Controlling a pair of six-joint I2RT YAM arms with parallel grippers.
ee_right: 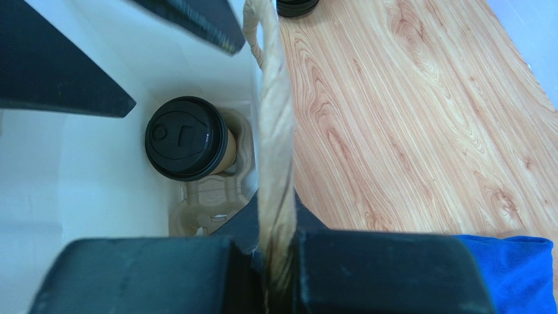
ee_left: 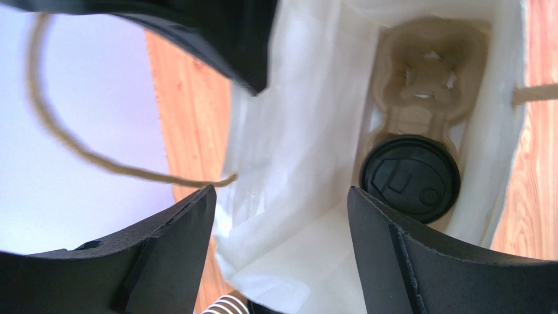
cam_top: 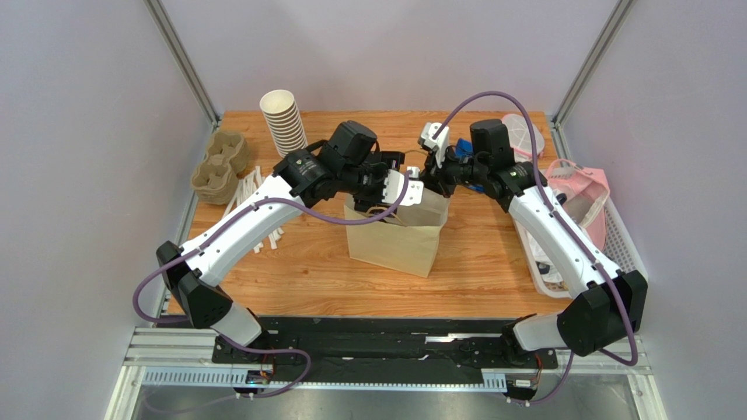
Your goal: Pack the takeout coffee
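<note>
The takeout coffee (ee_left: 410, 178), a kraft cup with a black lid, stands in one pocket of a pulp carrier (ee_left: 426, 72) at the bottom of the brown paper bag (cam_top: 394, 236). It also shows in the right wrist view (ee_right: 186, 137). My left gripper (ee_left: 280, 196) is open above the bag's mouth, with the white inner wall between its jaws and nothing held; it is also in the top view (cam_top: 396, 188). My right gripper (ee_right: 278, 261) is shut on the bag's twisted paper handle (ee_right: 275, 131) at the bag's far rim, also seen from above (cam_top: 436, 171).
A stack of white-rimmed cups (cam_top: 283, 121) and spare pulp carriers (cam_top: 219, 164) sit at the back left, with white sticks (cam_top: 250, 197) beside them. A white basket (cam_top: 614, 236) with pink items lines the right edge. Black lids (ee_right: 298, 6) and a blue item (ee_right: 517, 268) lie behind the bag.
</note>
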